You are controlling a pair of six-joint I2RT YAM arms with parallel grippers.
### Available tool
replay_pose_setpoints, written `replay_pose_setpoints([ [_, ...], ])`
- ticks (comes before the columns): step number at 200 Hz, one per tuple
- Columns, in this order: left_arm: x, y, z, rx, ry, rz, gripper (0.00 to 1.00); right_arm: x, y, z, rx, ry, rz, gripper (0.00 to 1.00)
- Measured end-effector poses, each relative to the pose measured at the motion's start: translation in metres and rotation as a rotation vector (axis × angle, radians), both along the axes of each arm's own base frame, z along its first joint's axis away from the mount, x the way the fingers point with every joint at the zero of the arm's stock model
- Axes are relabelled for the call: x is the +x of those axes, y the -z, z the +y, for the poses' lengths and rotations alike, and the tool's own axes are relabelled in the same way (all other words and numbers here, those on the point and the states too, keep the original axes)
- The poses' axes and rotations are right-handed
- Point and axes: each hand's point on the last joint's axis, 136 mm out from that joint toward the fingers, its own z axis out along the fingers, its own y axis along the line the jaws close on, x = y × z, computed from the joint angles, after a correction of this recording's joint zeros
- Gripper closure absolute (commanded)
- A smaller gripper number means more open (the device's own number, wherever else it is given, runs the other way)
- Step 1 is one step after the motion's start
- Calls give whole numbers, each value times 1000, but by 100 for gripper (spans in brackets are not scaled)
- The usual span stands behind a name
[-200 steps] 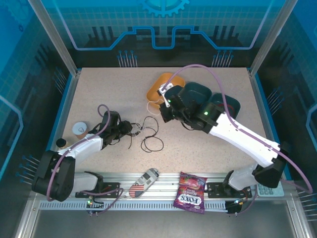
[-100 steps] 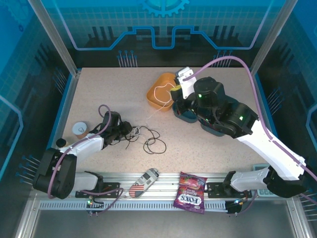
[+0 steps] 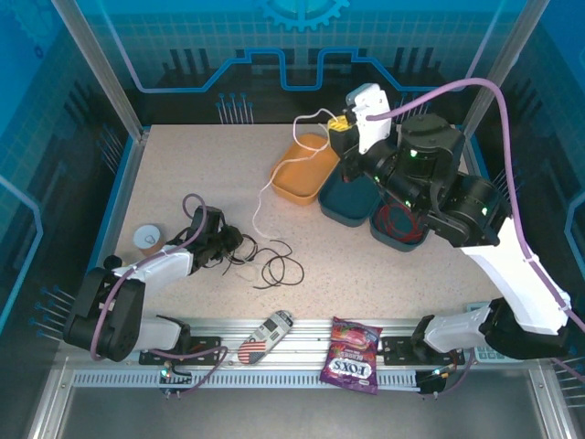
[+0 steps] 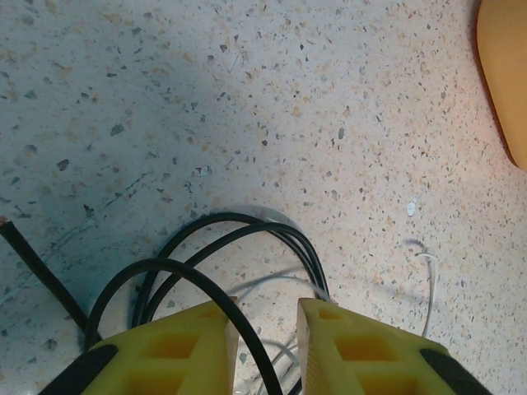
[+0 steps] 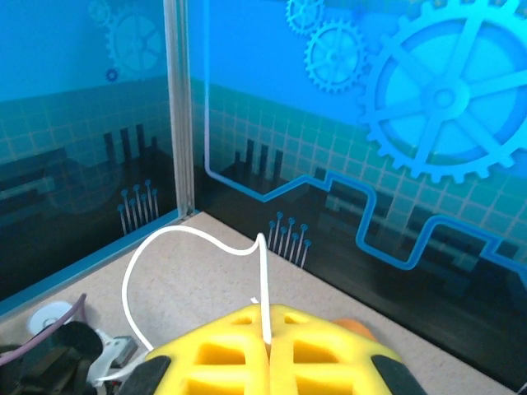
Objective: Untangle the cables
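My right gripper (image 5: 268, 322) has its yellow fingers pressed together on the thin white cable (image 5: 130, 276), which rises from the seam between them and arches over to the left. From overhead I see that gripper (image 3: 339, 125) hanging high over the back edge of the bench. The cable drops from it across the shallow orange plastic tray (image 3: 306, 189) and runs down to a tangle left of the bench's centre.

My left gripper (image 4: 268, 311) sits low at that tangle. Its yellow fingers are slightly spread, and the gap is wider than the wire. A loop of the thin black cable (image 4: 177, 265) crosses the left finger and passes into the gap, with fine white strands beside it. More black loops lie on the bench just right of this gripper.

The thin red cable (image 3: 395, 218) lies coiled in the right one of two dark teal plastic bins (image 3: 402, 245), which stand just beside the orange tray towards the back right corner.

A white paper cup (image 3: 146, 240) stands near the left edge. A purple sweet bag (image 3: 353, 357) lies on the metal rail along the near edge.
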Motion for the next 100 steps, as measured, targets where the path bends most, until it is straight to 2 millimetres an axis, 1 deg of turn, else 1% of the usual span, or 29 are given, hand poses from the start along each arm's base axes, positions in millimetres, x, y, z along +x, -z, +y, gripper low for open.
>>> replay_pose_setpoints([
  [15, 0, 0, 0, 0, 0, -1, 73, 4, -8, -7, -2, 33, -23, 100],
  [32, 0, -1, 0, 0, 0, -3, 69, 10, -16, -18, -6, 77, -48, 100],
  [61, 1, -6, 0, -7, -1, -18, 59, 26, -26, -43, -2, 173, -70, 100],
  [82, 1, -12, -2, -20, 5, -34, 51, 43, -24, -60, -11, 246, -63, 100],
  [100, 2, -20, -4, -33, 14, -59, 41, 62, -14, -71, -24, 300, -34, 100],
])
